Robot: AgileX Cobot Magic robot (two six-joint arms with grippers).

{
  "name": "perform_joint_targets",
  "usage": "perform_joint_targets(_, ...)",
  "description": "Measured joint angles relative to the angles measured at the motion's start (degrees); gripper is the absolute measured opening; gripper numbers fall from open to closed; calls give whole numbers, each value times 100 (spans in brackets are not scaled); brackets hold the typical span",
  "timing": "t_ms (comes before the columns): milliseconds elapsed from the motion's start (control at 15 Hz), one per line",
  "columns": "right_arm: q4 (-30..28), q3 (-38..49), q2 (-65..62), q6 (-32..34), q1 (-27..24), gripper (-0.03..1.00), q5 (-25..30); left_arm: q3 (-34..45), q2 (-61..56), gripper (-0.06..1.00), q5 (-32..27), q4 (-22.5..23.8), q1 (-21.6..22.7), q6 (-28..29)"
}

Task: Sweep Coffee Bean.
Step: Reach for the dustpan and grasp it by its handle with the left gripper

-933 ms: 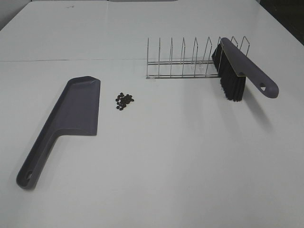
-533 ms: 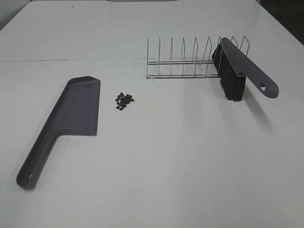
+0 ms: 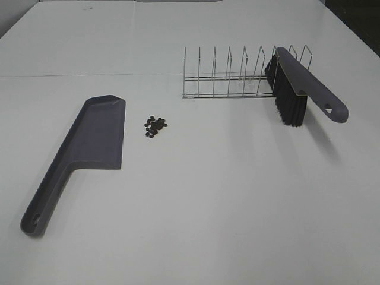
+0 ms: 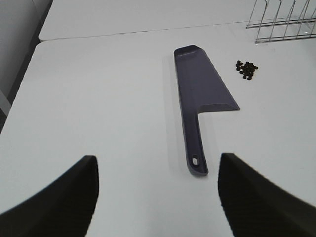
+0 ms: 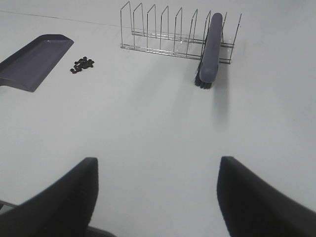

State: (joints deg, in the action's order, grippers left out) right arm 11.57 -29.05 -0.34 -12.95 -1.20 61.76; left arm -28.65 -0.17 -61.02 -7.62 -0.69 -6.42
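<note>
A small cluster of dark coffee beans (image 3: 155,126) lies on the white table, just right of the grey dustpan (image 3: 89,142), whose handle points toward the front left. The grey brush (image 3: 300,89) with black bristles leans in the right end of the wire rack (image 3: 237,77). Neither gripper shows in the exterior view. In the left wrist view my left gripper (image 4: 158,197) stands open and empty, well short of the dustpan (image 4: 197,94) handle, with the beans (image 4: 246,69) beyond. My right gripper (image 5: 158,197) is open and empty, far from the brush (image 5: 210,49) and the beans (image 5: 83,64).
The wire rack (image 5: 173,34) stands at the back right of the table with several empty slots. A seam between two table tops runs across behind the dustpan. The table's left edge (image 4: 29,64) drops off beside the left arm.
</note>
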Motion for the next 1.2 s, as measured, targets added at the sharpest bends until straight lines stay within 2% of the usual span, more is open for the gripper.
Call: perform_joint_targets(1200, 0, 0, 0, 0, 0, 57, 0, 0, 0, 63, 0, 0, 0, 0)
